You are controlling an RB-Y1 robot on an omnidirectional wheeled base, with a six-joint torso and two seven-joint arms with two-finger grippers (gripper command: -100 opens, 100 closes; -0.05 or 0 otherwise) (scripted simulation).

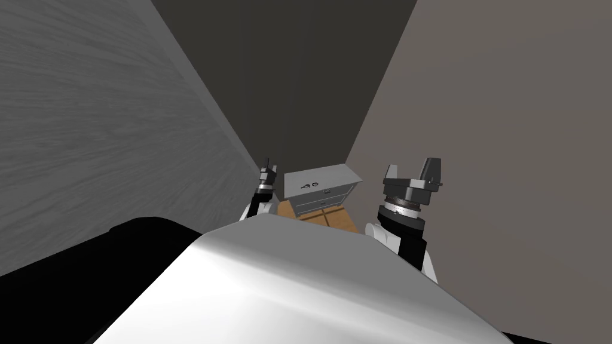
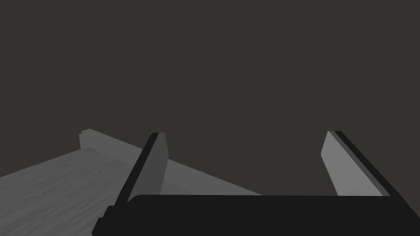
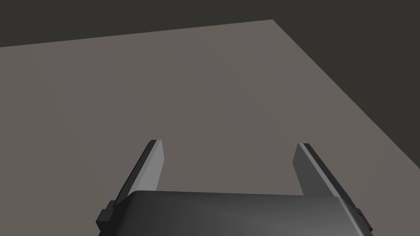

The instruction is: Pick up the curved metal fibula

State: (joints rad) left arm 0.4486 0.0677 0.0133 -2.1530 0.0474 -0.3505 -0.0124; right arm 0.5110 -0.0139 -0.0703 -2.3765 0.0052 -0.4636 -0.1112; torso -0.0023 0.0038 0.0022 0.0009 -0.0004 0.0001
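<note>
Small dark fibula [image 1: 308,185] atop grey dresser [image 1: 323,195]; L gripper [image 2: 246,134] at dresser's left, R gripper [image 3: 229,142] at its right, both spread wide, empty.

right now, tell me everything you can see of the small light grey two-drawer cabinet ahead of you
The light grey cabinet stands upright on the tan wooden floor by the far wall. It has a flat top and two front drawers with small knobs, both closed. Small dark pieces lie on its top, too small to identify.
</note>
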